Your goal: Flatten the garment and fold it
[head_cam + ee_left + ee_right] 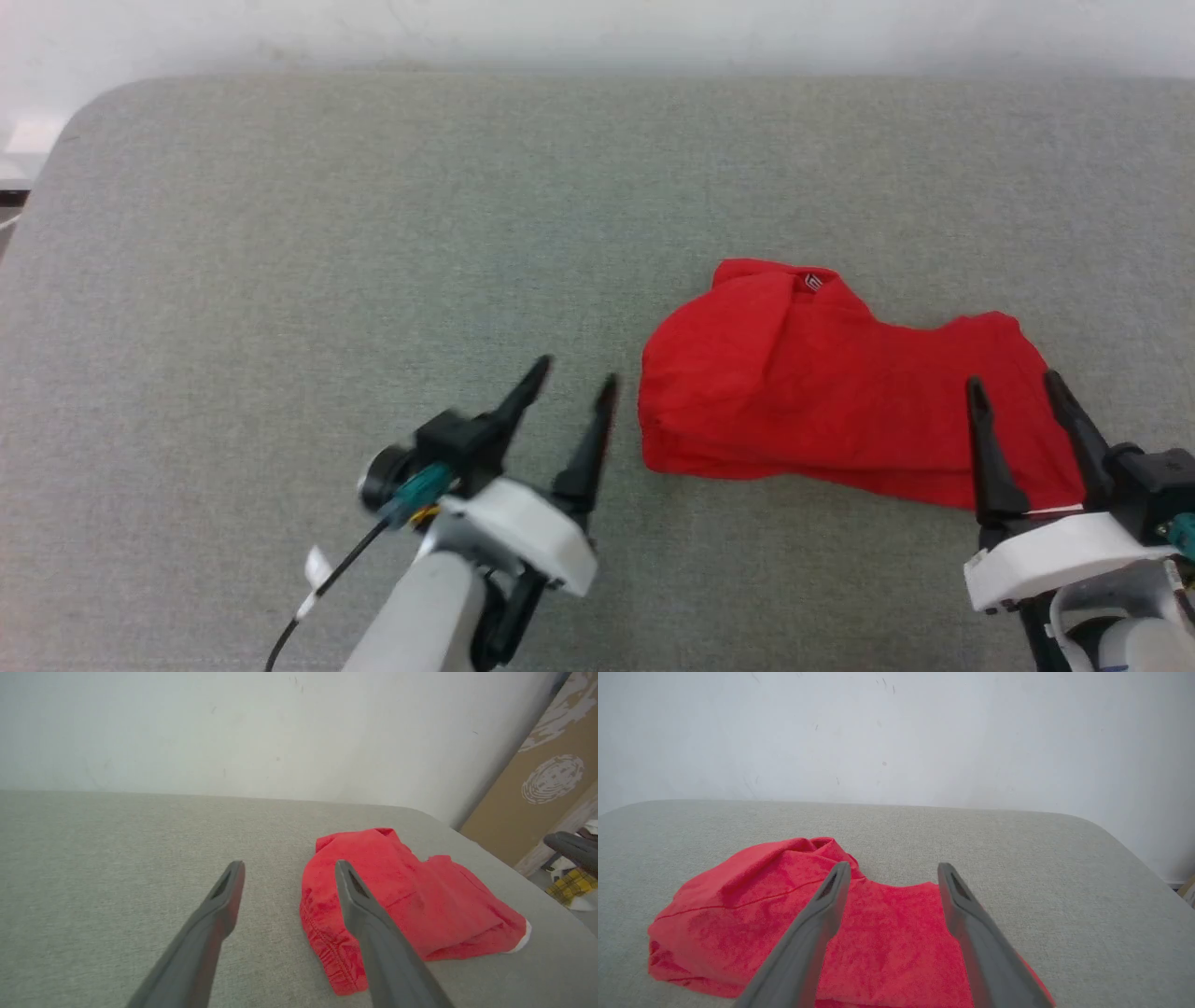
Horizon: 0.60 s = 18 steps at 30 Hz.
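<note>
Grey woven cloth covers the table (280,233), where the left gripper (575,373) hovers at the lower left with its fingers spread and nothing between them. Just to its right the garment (803,392) lies in a rumpled red heap right of the table's middle, its gathered edge toward that gripper and a small label at its far edge. The right gripper (1014,383) is over the garment's right end, fingers parted and empty.
</note>
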{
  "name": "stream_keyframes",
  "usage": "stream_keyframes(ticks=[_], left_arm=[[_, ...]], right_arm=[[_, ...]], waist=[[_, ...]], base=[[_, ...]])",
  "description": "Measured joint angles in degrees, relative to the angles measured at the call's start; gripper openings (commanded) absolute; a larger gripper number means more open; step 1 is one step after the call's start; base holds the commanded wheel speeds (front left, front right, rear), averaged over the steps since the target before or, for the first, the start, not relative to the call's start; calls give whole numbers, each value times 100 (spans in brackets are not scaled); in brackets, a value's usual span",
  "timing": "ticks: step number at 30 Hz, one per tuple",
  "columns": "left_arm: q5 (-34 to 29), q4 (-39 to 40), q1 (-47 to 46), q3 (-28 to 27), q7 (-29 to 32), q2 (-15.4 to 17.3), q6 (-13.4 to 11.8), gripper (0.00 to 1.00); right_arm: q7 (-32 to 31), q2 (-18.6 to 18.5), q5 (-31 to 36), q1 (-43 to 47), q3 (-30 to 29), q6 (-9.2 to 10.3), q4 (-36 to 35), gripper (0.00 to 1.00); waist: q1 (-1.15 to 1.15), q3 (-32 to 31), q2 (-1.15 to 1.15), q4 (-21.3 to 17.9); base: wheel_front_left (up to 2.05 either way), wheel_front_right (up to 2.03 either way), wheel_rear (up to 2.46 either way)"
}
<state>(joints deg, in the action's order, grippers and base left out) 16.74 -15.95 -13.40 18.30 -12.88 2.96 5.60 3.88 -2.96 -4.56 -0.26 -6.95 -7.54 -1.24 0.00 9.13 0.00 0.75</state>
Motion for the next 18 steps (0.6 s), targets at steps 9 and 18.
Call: stream_keyframes(ticks=[9,18], left_arm=[[76,-865,-1301,1310,1117,-11,102,100],[219,-1366,-1907,1883,2309,-4,144,100]], right_arm=[[154,1,-74,-65,403,-1,138,100],[280,0,-241,-218,558,0,291,100]], waist=[[1,164,0,-308],[1,366,0,-620]], base=[[0,0,0],[0,0,0]])
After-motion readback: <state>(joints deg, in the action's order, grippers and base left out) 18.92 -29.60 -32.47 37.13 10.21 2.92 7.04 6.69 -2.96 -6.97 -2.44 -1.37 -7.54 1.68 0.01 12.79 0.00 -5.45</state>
